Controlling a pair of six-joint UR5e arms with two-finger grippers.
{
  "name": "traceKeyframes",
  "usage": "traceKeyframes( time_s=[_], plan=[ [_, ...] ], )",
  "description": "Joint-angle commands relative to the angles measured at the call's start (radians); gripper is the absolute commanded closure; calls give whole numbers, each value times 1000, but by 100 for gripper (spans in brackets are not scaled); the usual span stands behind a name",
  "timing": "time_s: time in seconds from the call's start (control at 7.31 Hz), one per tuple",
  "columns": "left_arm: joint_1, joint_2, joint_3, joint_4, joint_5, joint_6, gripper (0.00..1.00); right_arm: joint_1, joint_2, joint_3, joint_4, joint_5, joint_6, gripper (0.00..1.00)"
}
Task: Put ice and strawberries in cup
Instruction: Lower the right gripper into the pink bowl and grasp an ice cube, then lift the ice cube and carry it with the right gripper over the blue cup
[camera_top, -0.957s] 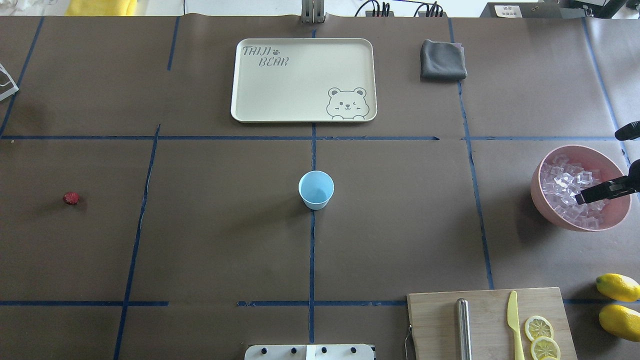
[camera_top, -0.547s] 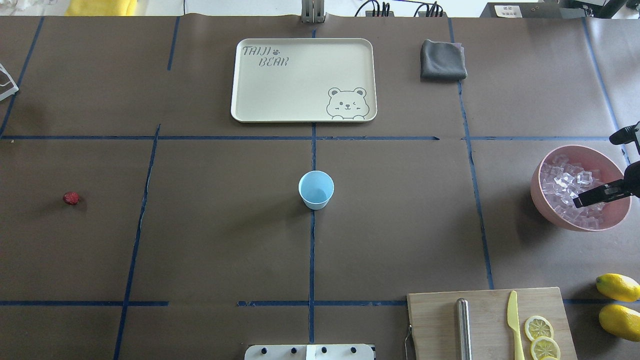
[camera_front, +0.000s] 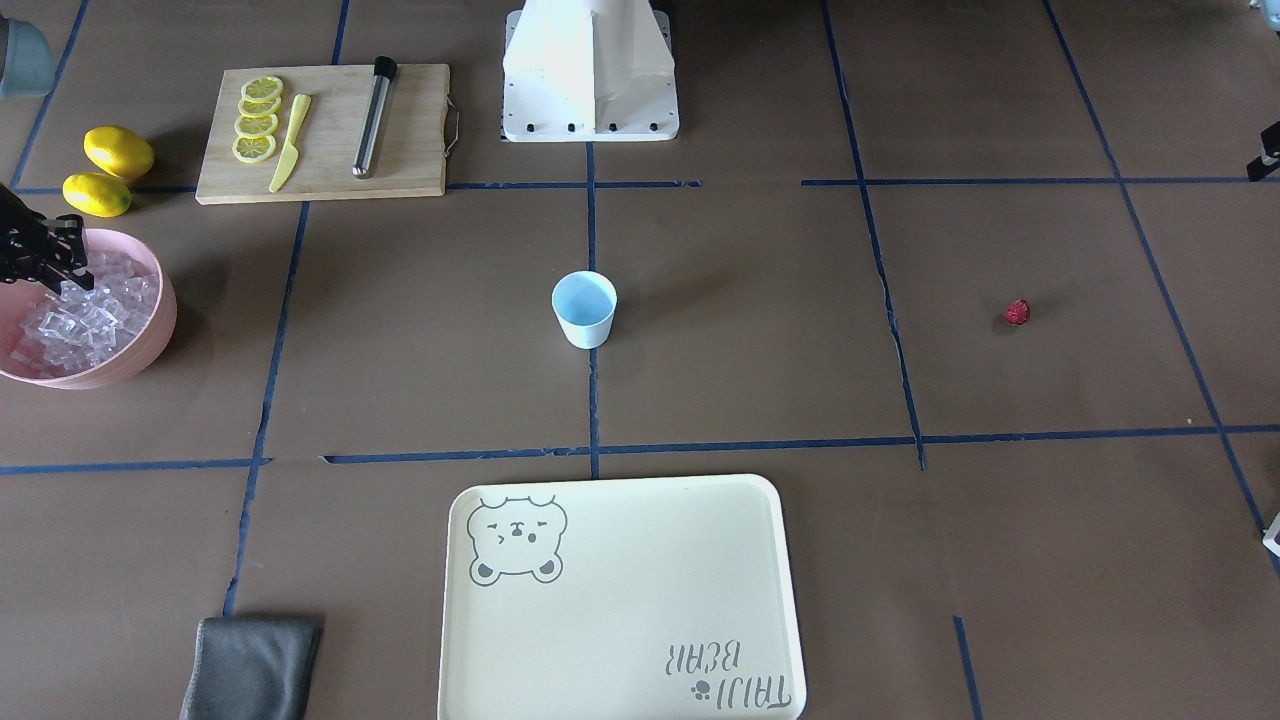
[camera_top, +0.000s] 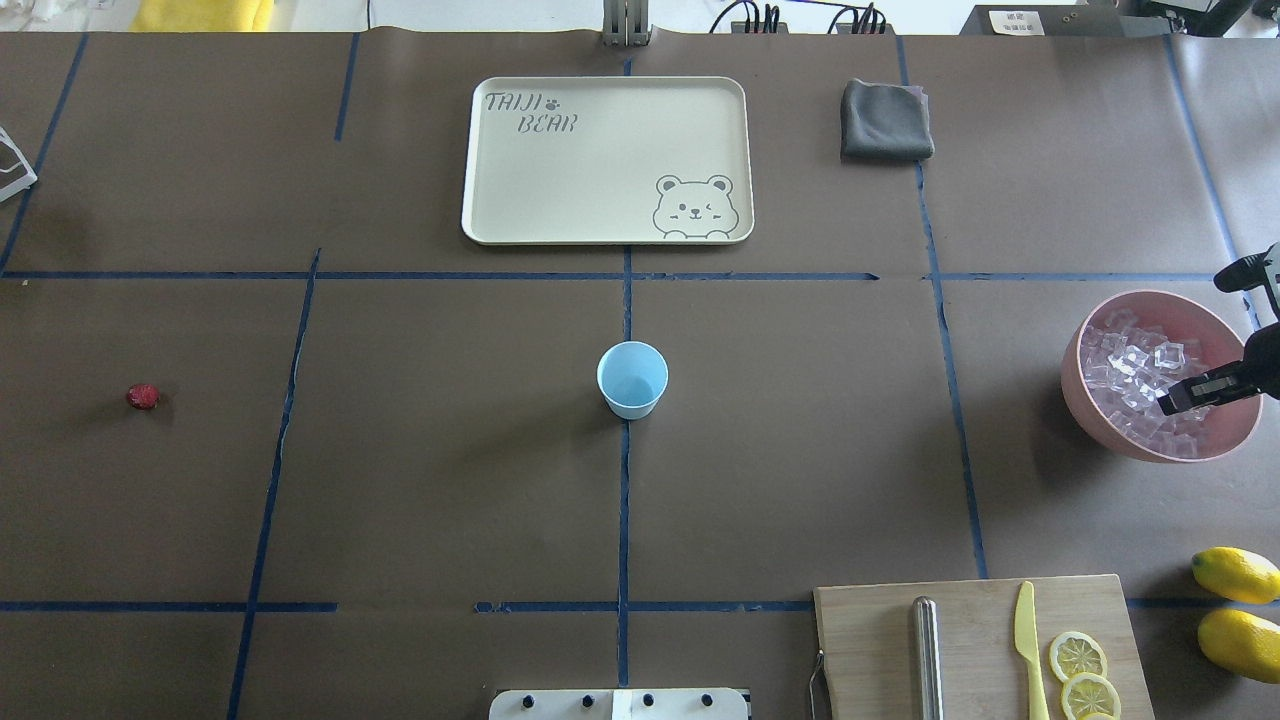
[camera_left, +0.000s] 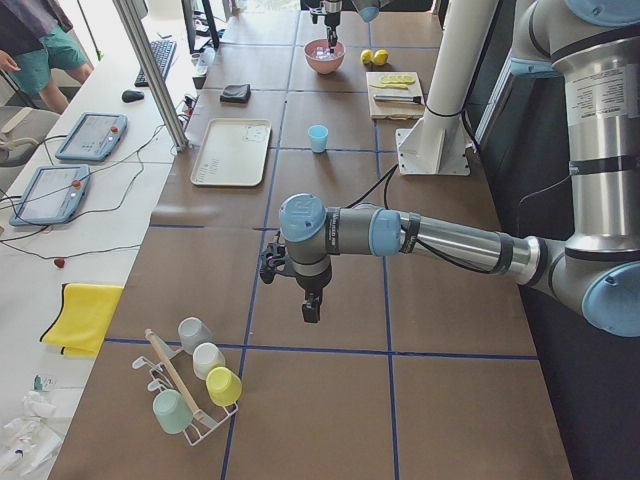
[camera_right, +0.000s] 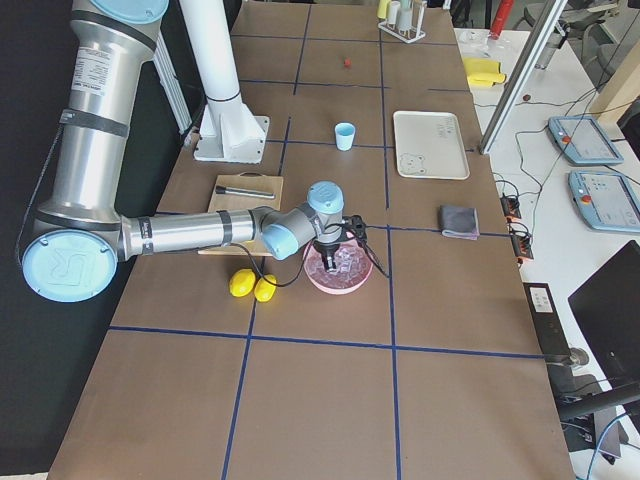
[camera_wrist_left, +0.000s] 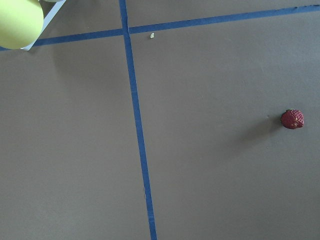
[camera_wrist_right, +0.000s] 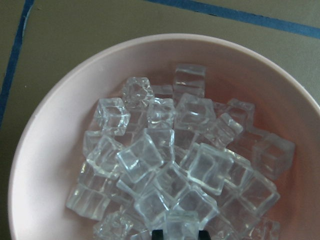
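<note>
Likely hard, slick and light, the ice (camera_wrist_right: 150, 160) in the pink bowl (camera_wrist_right: 47, 125) wants the right pincer (camera_top: 1168, 403) (spread or pressed, I cannot tell) across one top cube's flat faces.

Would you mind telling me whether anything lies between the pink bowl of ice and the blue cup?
Nothing visible does. Between the pink bowl holding the ice and the cup there is only bare table. The cutting board lies nearer the robot and the tray farther away, both off that line.
</note>
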Motion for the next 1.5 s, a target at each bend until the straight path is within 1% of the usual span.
traceKeyframes(
  time_s=[0.0, 0.41, 0.55, 0.68, 0.82, 0.96, 1.09, 1.23, 1.37],
  plan=[
    [0, 0, -1, 0, 0, 0, 0, 9, 0, 29, -6, 5, 0, 100],
    [0, 0, -1, -2, 0, 0, 0, 154, -3, 117, -7, 7, -3, 98],
    [0, 0, -1, -3, 0, 0, 0, 179, 1, 138, -16, 16, -2, 100],
    [0, -2, -1, -5, 0, 0, 0, 178, 21, 130, -25, 28, 10, 100],
    [0, -2, -1, -5, 0, 0, 0, 179, 91, 141, -114, 37, 12, 100],
    [0, -2, -1, -5, 0, 0, 0, 176, 148, 147, -168, 36, 12, 100],
    [0, -3, -1, -3, 0, 0, 0, 131, 196, 145, -194, 33, 18, 100],
    [0, -2, -3, -3, -2, 2, 0, 88, 293, 145, -299, 25, 35, 100],
    [0, -2, -4, -2, -2, 2, 0, 46, 428, 145, -464, 24, 44, 100]
  ],
)
